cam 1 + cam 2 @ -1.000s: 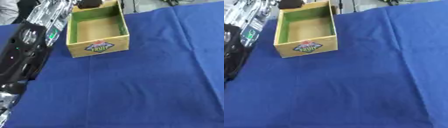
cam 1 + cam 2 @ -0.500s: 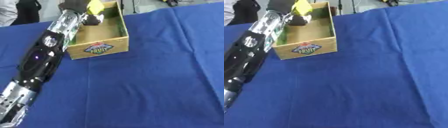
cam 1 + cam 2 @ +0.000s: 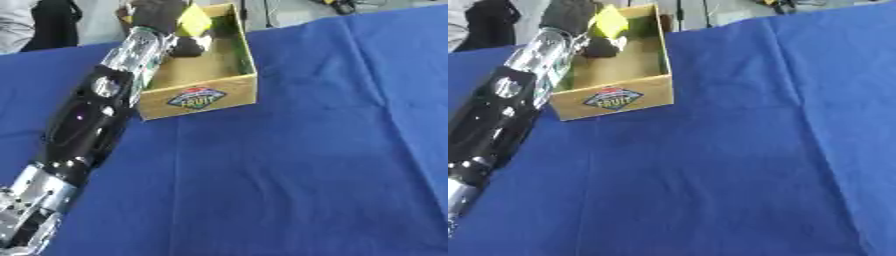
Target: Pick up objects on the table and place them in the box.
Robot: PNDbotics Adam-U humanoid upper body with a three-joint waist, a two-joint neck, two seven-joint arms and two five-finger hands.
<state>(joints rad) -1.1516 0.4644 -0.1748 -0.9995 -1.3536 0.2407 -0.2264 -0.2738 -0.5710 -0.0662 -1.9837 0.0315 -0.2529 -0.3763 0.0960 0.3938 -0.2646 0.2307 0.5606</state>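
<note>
The left hand [image 3: 162,15] is reaching over the far end of the box [image 3: 197,98], with its dark fingers curling around a small yellow object [image 3: 194,20]. The object's exact make cannot be determined; only a yellow, angular face is showing. It is sitting above the box's far interior, about midway between the left and right walls, apparently not yet resting on the floor. Judged from this position, the hand is holding the object over the opening so that a release would drop it inside rather than on the rim.

The left arm [image 3: 87,120] is running diagonally from the lower left corner up to the box, passing close alongside the box's left wall. The right hand is not showing in either view.

The box is an open wooden tray with a green-tinted interior and a label on its near face. Apart from the held object, its floor is appearing bare, leaving ample room for a placement. It is standing on the blue-clothed surface [image 3: 315,170], toward the far left.

Open room: the cloth to the right of the box and in front of it is offering an unobstructed path. No other objects are showing on it. The tight margin is lying between the forearm and the box's left wall; a withdrawal would likely need to lift before swinging back.
</note>
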